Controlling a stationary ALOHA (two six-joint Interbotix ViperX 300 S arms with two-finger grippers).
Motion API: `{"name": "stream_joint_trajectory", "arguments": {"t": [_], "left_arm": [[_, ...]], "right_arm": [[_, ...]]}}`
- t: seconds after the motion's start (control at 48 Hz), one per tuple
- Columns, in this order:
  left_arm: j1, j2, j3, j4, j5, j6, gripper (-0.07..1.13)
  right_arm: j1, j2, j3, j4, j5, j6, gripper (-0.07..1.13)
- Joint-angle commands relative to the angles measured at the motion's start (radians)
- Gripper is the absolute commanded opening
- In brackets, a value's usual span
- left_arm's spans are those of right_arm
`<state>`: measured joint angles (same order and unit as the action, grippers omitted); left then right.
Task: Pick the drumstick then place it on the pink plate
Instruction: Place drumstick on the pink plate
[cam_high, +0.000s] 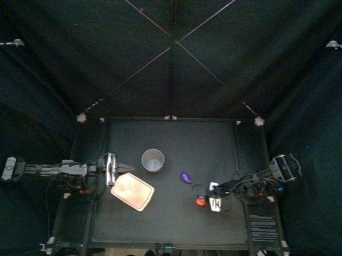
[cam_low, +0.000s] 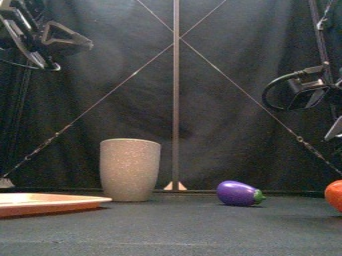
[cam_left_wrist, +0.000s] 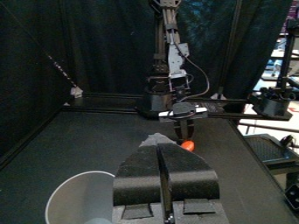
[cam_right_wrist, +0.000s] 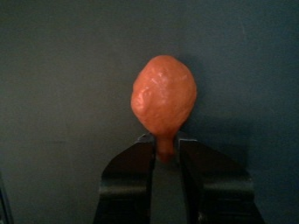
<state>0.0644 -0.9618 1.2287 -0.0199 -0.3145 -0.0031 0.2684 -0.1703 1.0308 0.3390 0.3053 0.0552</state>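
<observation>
You have one drumstick (cam_right_wrist: 163, 92): orange-red, a bumpy oval bulb tapering to a thin stem. The right pincer (cam_right_wrist: 163, 150) is closed down on that stem, and the drumstick sits low over the right front of the surface (cam_high: 174, 225). Just to its left lies one purple eggplant (cam_low: 241, 193), then one grey cup (cam_low: 130, 168) farther back. The one pink plate (cam_low: 40, 204) sits well apart on the left. Your left pincer (cam_left_wrist: 163, 149) is pressed closed and holds nothing.

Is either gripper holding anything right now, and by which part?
The right gripper holds the drumstick by its thin end, the fat end pointing out past the jaws. The left gripper holds nothing, its jaws shut.
</observation>
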Motion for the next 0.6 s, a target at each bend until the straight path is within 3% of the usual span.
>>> {"name": "stream_joint_trajectory", "arguments": {"t": [0.021, 0.271, 0.604], "left_arm": [[0.002, 0.005, -0.011, -0.005, -0.009, 0.002, 0.13], [0.002, 0.005, -0.011, -0.002, -0.009, 0.006, 0.13], [0.020, 0.005, -0.014, 0.002, -0.011, 0.008, 0.13]], "right_arm": [[0.005, -0.020, -0.032, -0.002, 0.000, -0.005, 0.42], [-0.021, -0.054, -0.186, -0.072, -0.058, -0.009, 0.41], [-0.115, 0.081, -0.410, -0.100, -0.284, -0.009, 0.41]]}}
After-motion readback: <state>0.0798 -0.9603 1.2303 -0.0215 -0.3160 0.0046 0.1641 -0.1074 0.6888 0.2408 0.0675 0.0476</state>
